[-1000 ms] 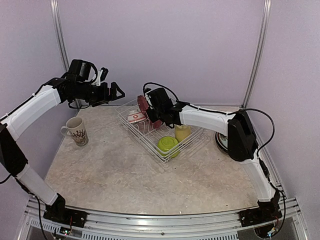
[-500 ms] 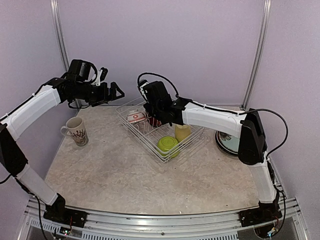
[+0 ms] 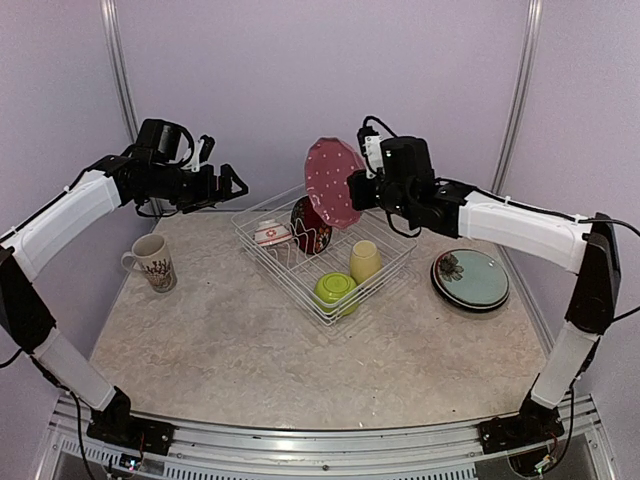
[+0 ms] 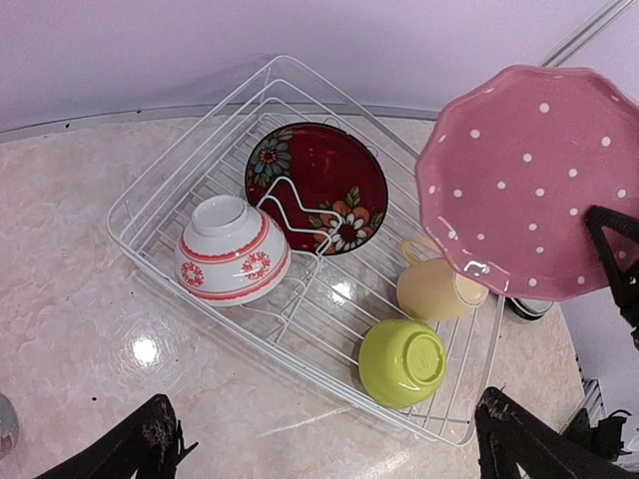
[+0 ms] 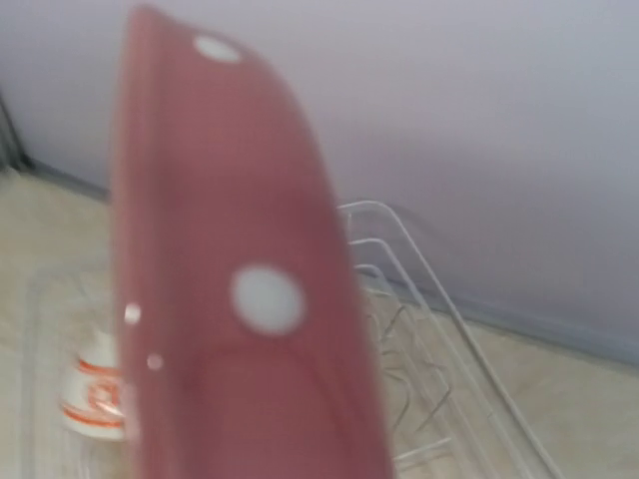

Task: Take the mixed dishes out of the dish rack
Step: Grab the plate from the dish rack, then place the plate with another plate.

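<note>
1. Pinches the pink-dotted plate (image 3: 334,182) by its right rim in the right gripper (image 3: 357,188), with jaws narrowed onto the thin edge.
2. Holds that plate in the air above the far side of the dish rack (image 3: 268,262), clear of the wires, tilted with its face toward the left arm.
3. Glossy ceramic, rose glaze, scalloped many-sided rim, small white dots scattered across it. Blurred and nearly edge-on in the right wrist view.
4. Hangs the left gripper (image 3: 234,183) in the air just left of the rack's far corner, with black fingers spread wide and nothing between them.
5. Rack of white coated wire: square, low-sided, with curved upright prongs in the middle. Set on the table (image 3: 250,370), a mottled beige, stone-look top with a slight sheen.
6. Leaning against the prongs inside: dark red plate (image 4: 319,185), round and shiny, painted with flowers and leaves.
7. Just beside it, toward the left corner: small bowl (image 4: 232,249), upside down with foot ring up, white with red bands and red rosettes.
8. In the near corner: lime green bowl (image 4: 402,362), also upside down, with smooth plain glaze.
9. Between green bowl and red plate: pale yellow cup (image 4: 434,289), smooth and rounded, partly hidden behind the pink plate in the left wrist view.
10. On the table left of the rack, well apart: cream mug (image 3: 152,262), upright, speckled with a dark pattern, handle to the left.
11. On the table right of the rack: teal plate (image 3: 470,278), flat and round with a dark edge. One plate or two stacked, impossible to tell.
</note>
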Action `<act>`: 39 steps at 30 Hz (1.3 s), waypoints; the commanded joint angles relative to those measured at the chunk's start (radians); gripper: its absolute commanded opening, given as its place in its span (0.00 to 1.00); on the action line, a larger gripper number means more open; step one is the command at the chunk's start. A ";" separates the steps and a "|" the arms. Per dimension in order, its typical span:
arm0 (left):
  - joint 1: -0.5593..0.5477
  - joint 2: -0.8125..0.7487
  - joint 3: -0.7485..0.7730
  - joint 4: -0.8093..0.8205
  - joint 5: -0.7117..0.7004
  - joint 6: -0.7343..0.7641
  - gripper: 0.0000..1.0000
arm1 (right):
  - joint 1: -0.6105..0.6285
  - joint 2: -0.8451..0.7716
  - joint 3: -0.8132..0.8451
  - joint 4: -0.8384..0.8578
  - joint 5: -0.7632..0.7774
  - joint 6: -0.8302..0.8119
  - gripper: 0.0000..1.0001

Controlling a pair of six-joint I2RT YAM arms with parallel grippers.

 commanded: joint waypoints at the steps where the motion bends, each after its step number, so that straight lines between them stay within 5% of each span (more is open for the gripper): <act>1: 0.001 0.007 0.030 -0.009 -0.004 -0.001 0.99 | -0.209 -0.228 -0.224 0.331 -0.388 0.402 0.00; 8: -0.004 0.010 0.032 -0.012 0.002 -0.002 0.99 | -0.493 -0.477 -0.646 0.598 -0.629 0.735 0.00; 21: -0.007 0.028 0.043 -0.020 0.030 -0.015 0.99 | -1.047 -0.788 -1.085 0.532 -0.803 0.907 0.00; 39: -0.007 0.049 0.052 -0.030 0.047 -0.024 0.99 | -1.107 -0.500 -1.114 0.620 -0.991 0.941 0.00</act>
